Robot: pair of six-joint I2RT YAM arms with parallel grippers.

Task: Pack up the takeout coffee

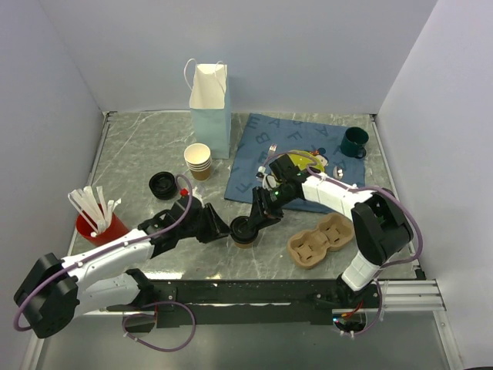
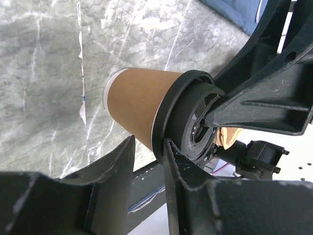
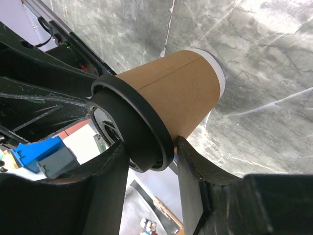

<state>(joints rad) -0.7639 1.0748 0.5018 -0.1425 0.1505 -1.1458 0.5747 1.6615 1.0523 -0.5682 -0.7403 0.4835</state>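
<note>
Takeout coffee (image 1: 245, 231) stands between left tool (image 1: 229, 230) and right tool (image 1: 259, 223), both clenched on its lid (image 3: 139, 125).

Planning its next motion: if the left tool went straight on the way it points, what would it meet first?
The takeout coffee: its black lid sits at the fingertips of the left tool, possibly touching. The right tool is just beyond.

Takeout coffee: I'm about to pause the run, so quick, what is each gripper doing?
Left gripper: straddles the takeout coffee below its lid; grip cannot be told.
Right gripper: closed on the takeout coffee at the lid.
</note>
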